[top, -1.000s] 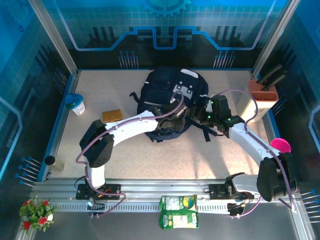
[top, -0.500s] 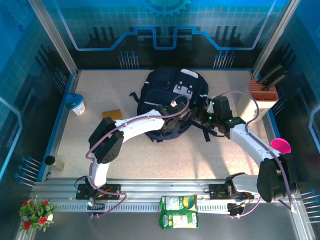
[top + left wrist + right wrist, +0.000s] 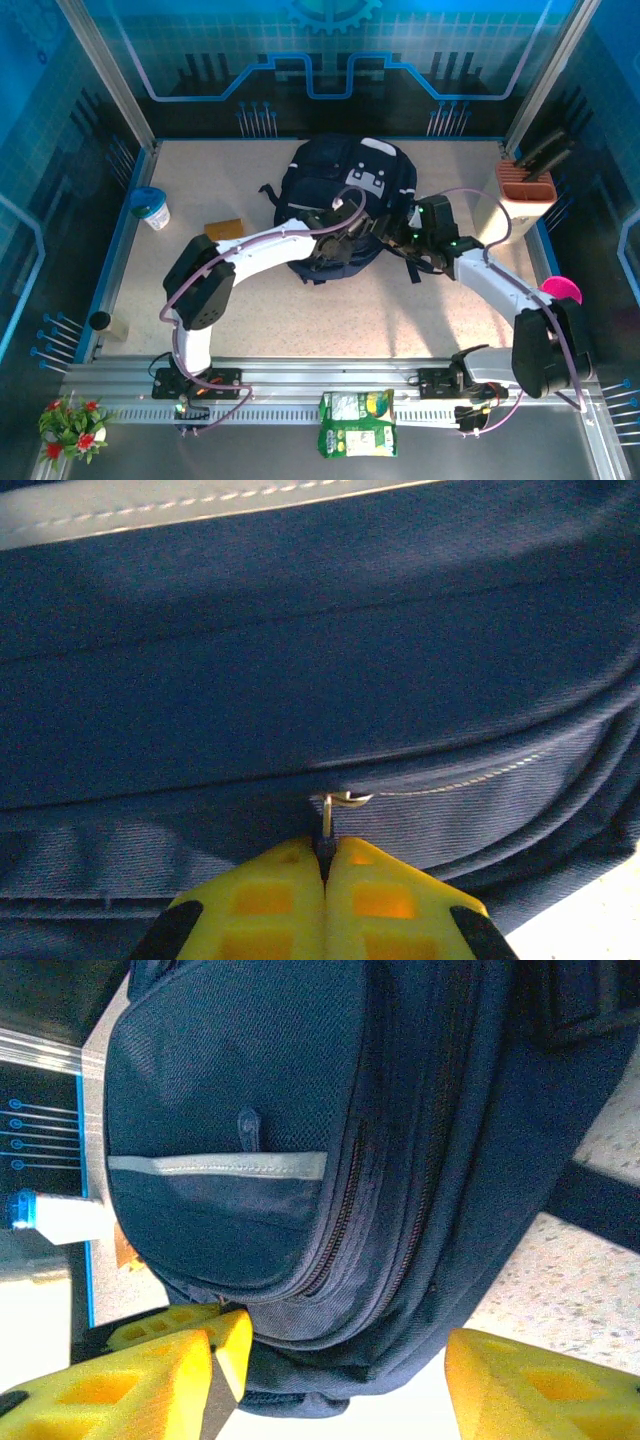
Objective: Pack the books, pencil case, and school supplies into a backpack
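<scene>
Nearest us, the left jaws are pressed fully together on the small metal zip pull (image 3: 328, 810), which stands right at their tips against the navy backpack (image 3: 300, 660). The zip seam runs crosswise from the pull, so we judge the coming move to be a drag sideways along it. Just beside them, the right jaws stand wide and hold nothing, astride the pack's near right corner; whether they touch the fabric we cannot tell. Beyond, the backpack lies mid-worktop (image 3: 320, 320), its long axis running away from the arms, with the white patch (image 3: 378, 150) at the far end.
</scene>
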